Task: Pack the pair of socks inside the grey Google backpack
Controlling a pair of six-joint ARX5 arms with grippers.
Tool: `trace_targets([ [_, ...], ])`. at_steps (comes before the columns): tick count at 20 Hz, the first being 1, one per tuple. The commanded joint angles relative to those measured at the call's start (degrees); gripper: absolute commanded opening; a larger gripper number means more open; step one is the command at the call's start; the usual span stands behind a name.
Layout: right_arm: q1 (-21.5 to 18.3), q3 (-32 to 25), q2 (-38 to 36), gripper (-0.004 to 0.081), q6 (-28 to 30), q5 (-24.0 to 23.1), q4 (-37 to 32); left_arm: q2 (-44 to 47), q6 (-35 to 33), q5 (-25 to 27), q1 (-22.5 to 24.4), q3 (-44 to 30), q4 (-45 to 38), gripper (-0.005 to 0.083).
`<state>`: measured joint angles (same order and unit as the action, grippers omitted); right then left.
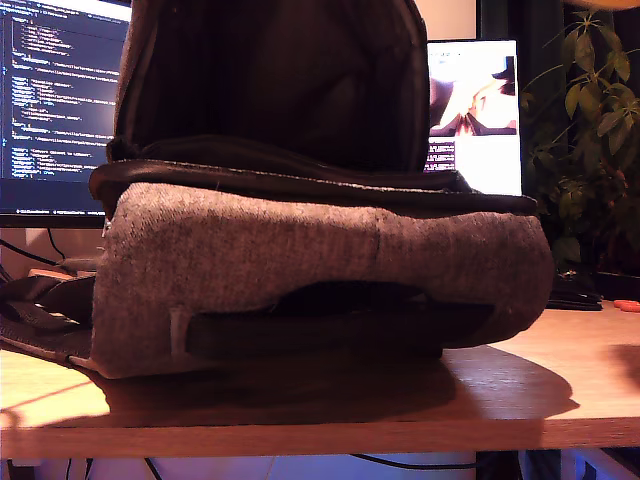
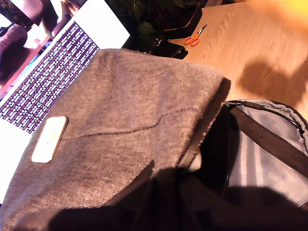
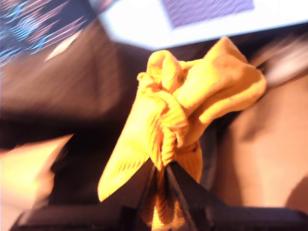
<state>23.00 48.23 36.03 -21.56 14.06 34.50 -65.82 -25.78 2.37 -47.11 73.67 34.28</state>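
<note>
The grey Google backpack (image 1: 300,260) lies on the wooden desk (image 1: 560,400) with its front flap raised upright; neither gripper shows in the exterior view. The first wrist view looks down on that flap (image 2: 120,120), its pale patch (image 2: 48,139) and the open compartment's light lining (image 2: 269,173). My first gripper (image 2: 161,192) is a dark shape where the flap's edge ends, apparently shut on the fabric. My second gripper (image 3: 161,166) is shut on the pair of socks (image 3: 187,106), a mustard-orange ribbed bundle, with dark backpack fabric blurred behind it.
Two lit monitors (image 1: 55,90) (image 1: 475,110) stand behind the backpack. A leafy plant (image 1: 590,120) fills the exterior view's right. Orange scissors (image 2: 195,37) lie on the desk past the flap. Black straps (image 1: 40,310) trail off at the exterior view's left.
</note>
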Motion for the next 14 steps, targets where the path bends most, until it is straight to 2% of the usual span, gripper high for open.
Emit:
trace_targets([
  [1,2.3,-1.4,4.0,-0.0011,-2.6,2.7,-0.7,0.7,-0.2,-1.1,-0.3,3.2,-2.7,-0.0024],
  [4,7.1,-1.4,12.1,-0.0011,-7.1,6.1,-3.5,0.7,-0.2,-1.3,-0.3,3.2,-2.6,-0.0024],
  [10,11.8,-1.4,25.2,-0.0011,-14.5,10.0,-19.3,0.7,-0.2,-1.3,-0.3,3.2,-2.7,-0.0024],
  [12,12.6,-1.4,29.4,-0.0011,-15.5,9.0,-27.4,0.7,-0.2,-1.3,-0.3,3.3,-2.6,-0.0024],
  [14,12.6,-1.4,33.1,-0.0011,-18.1,5.0,-35.2,0.7,-0.2,-1.3,-0.3,3.3,-2.7,-0.0024],
])
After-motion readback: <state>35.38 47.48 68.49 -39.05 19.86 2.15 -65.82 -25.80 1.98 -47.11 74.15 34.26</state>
